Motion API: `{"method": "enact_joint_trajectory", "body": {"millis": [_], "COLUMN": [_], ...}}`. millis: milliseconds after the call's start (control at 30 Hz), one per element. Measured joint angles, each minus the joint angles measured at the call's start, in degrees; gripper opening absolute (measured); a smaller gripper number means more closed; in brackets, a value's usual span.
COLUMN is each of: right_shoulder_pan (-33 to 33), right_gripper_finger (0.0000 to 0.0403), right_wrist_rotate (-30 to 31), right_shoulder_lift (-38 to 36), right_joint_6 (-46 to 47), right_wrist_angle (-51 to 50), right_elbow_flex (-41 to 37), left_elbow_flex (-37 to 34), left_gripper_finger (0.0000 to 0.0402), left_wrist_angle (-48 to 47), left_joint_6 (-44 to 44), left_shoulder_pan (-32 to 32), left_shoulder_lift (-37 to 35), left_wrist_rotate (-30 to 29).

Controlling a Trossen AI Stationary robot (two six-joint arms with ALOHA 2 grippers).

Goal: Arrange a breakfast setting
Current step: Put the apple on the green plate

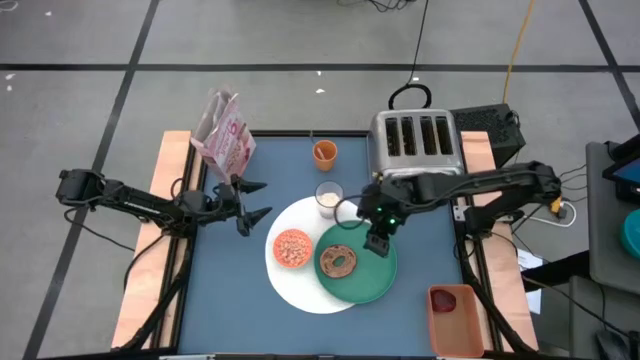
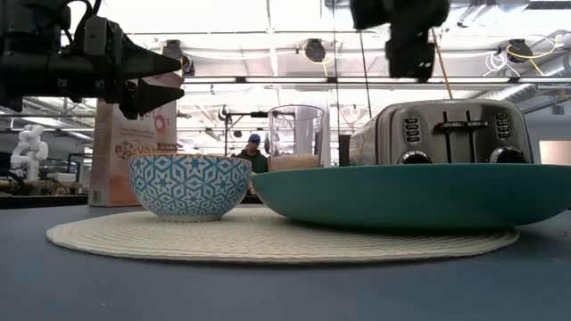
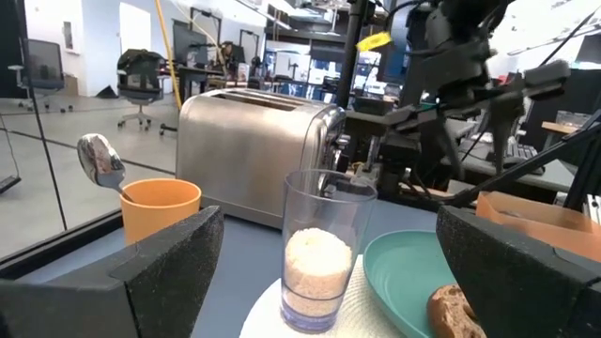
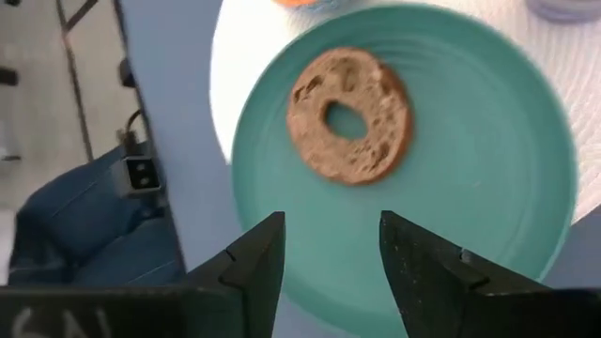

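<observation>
Right gripper [image 1: 378, 243] hangs over the green round plate [image 1: 372, 277], above its rim on the toaster side, its two dark fingers [image 4: 252, 263] parted with a plain gap and nothing between them; the right wrist view looks straight down through that gap at the brown bagel [image 4: 348, 115] lying flat on the plate. Left gripper [image 1: 252, 200] waits near the table's left edge, beside the pink cereal box [image 1: 226, 137], jaws spread wide and empty.

Writing is scarce. The cereal box shows a large pink numeral or letter on its face in the high view and rounded lettering in the low view, but neither can be read. The silver four-slot toaster [image 1: 414, 143] carries no legible brand; its front shows knobs and small buttons only.

The large white round placemat [image 1: 300, 280] lies near the table's middle, toward the front edge, and has a woven look. The green plate overlaps its right side. The small cereal bowl [image 2: 189, 185], patterned blue and white, sits on the white placemat's left part, filled with pinkish cereal. The glass [image 1: 329, 197], part full of dry, grainy food, stands at the white placemat's rear rim. The orange cup [image 1: 324, 152] stands near the table's back edge with the spoon [image 3: 100, 161] in it. An orange tray [image 1: 453, 308] rests off the front right corner.

The table [image 1: 230, 290] has a blue top with pale wooden side boards. Around it is grey floor with dark lines; beyond are office chairs, desks and ceiling lights, and a person far off behind the glass.
</observation>
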Motion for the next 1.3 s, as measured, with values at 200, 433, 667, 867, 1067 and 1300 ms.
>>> {"method": "enact_joint_trajectory", "body": {"millis": [200,433,667,867,1067,1300], "right_shoulder_pan": [2.10,4.48,6.30,8.70,10.50,10.64], "right_gripper_finger": [0.0194,0.0242,0.0259,0.0271,0.0309,0.0371], "right_wrist_rotate": [-4.69,-8.57,-8.71,-8.83,-8.92,-15.73], "right_shoulder_lift": [-1.65,-1.47,-1.43,-1.43,-1.43,-1.45], "right_joint_6": [5.16,2.57,3.26,5.27,10.30,14.20], "right_wrist_angle": [-0.77,1.14,1.06,0.47,0.44,-1.25], "right_elbow_flex": [0.00,0.00,0.00,-0.02,0.00,-0.02], "left_elbow_flex": [0.00,0.00,0.00,0.00,0.00,0.00], "left_gripper_finger": [0.0390,0.0390,0.0390,0.0390,0.0390,0.0390], "left_wrist_angle": [0.02,0.02,0.02,0.02,0.02,0.02], "left_joint_6": [-0.02,-0.10,-0.11,-0.11,-0.10,-0.09], "left_shoulder_pan": [0.00,-0.02,-0.01,0.00,-0.01,-0.01], "left_shoulder_lift": [0.00,0.00,0.00,0.00,0.00,0.00], "left_wrist_rotate": [-0.01,0.00,-0.02,-0.02,-0.01,-0.02]}}
